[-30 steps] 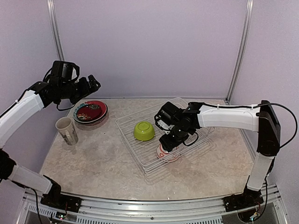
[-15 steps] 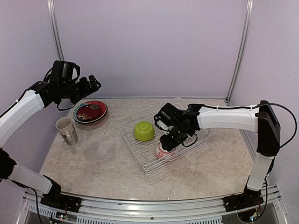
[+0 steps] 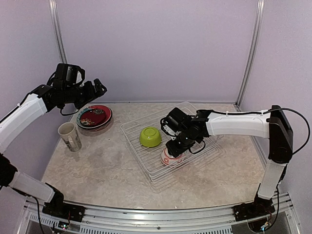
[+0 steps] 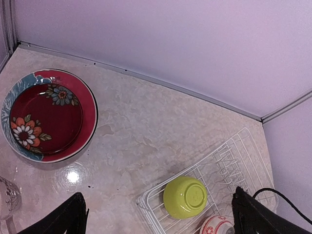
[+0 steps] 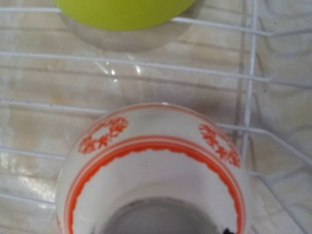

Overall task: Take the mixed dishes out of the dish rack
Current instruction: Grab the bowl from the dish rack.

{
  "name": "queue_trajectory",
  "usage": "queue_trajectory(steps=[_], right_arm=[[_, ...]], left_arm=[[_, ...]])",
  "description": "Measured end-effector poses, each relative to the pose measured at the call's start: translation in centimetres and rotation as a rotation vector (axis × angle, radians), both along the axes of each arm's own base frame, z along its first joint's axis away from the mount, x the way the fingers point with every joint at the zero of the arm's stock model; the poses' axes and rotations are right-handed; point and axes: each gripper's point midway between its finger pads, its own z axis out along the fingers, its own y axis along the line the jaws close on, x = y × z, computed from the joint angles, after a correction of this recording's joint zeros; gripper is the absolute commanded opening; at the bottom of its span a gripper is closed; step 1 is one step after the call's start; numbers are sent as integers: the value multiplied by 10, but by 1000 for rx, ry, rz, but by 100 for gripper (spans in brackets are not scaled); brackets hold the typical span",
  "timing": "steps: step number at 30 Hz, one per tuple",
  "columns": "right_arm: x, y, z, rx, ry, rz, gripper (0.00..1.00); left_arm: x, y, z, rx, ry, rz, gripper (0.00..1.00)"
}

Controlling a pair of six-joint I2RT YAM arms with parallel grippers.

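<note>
The white wire dish rack (image 3: 142, 163) lies mid-table and also shows in the left wrist view (image 4: 229, 156). In it a lime-green bowl (image 3: 150, 136) sits upside down, seen too in the left wrist view (image 4: 185, 197). My right gripper (image 3: 176, 146) is down in the rack, shut on the white-and-red small bowl (image 3: 168, 158). That bowl fills the right wrist view (image 5: 156, 165), where my fingers are hidden. My left gripper (image 3: 92, 90) hangs open and empty high above the stacked plates (image 3: 94, 116), the red flowered one on top (image 4: 46, 114).
A cream patterned mug (image 3: 69, 136) stands upright on the table left of the rack, in front of the plates. The rack's upright tines (image 3: 207, 141) are at its right end. Lilac walls close the back and both sides.
My right gripper has shifted slightly left and toward the back in the rack, and the white-and-red bowl has moved with it. The left arm has barely moved.
</note>
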Motion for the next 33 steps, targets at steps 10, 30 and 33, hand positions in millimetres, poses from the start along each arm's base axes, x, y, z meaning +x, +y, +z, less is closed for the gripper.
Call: queue_trajectory(steps=[10, 30, 33], right_arm=[[7, 6, 14, 75, -61, -21, 5], [41, 2, 60, 495, -52, -125, 0], [48, -2, 68, 579, -39, -142, 0]], left_arm=[[-1, -6, -3, -15, 14, -25, 99], [1, -70, -23, -317, 139, -237, 99], [1, -86, -33, -395, 183, -288, 98]])
